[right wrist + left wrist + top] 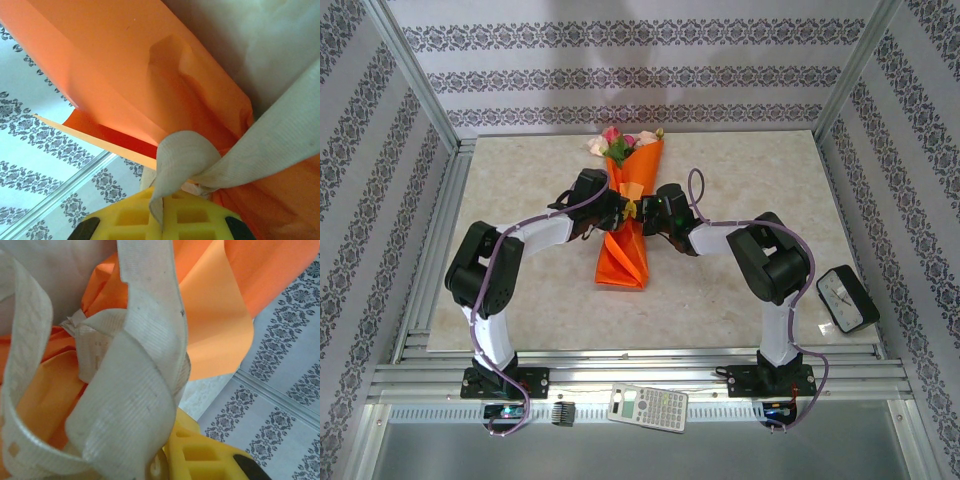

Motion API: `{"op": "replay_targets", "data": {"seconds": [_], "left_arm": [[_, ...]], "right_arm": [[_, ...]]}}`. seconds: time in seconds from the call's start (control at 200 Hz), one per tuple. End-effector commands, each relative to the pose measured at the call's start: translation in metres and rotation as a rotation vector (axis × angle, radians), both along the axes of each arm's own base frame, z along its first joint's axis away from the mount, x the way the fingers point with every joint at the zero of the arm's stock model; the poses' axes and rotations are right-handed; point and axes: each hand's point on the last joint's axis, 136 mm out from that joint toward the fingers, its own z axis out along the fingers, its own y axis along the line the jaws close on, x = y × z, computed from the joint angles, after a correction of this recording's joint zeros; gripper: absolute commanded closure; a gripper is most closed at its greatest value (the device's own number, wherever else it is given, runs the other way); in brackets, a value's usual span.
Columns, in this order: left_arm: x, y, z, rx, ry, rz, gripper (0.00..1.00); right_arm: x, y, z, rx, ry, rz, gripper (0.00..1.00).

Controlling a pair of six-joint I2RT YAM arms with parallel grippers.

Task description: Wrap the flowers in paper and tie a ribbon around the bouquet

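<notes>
Mid-table at bouquet (623,255), left hand (620,212), right hand (645,210) (grips hidden behind ribbon (145,390)), clock (847,298), calculator (648,407)

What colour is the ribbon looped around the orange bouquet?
Pale off-white, with a fine ribbed weave. The ribbon shows best in the left wrist view.

Count stands at one bouquet (623,255); two grippers beside it, left gripper (619,211) and right gripper (642,211); one ribbon (145,390) against it; one clock (847,298) and one calculator (648,408), both well apart from it
</notes>
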Motion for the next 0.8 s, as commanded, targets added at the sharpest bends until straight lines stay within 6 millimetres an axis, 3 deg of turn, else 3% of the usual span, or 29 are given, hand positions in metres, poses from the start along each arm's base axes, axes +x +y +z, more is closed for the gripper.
{"op": "replay_targets", "data": {"seconds": [0.0,0.31,0.709,0.794], "left_arm": [[0.003,0.006,-0.011,0.013,0.021,0.031,0.86],[0.006,0.012,-0.018,0.031,0.026,0.042,0.78],[0.016,0.018,-0.02,0.05,-0.016,0.052,0.98],[0.02,0.016,-0.019,0.038,-0.041,0.046,1.0]], "right_arm": [[-0.002,-0.001,0.01,0.012,-0.025,-0.013,1.0],[-0.001,0.0,0.011,0.014,-0.027,-0.009,1.0],[-0.002,-0.001,0.014,0.02,-0.026,0.002,1.0],[-0.005,-0.001,0.016,0.027,-0.021,0.004,0.84]]}}
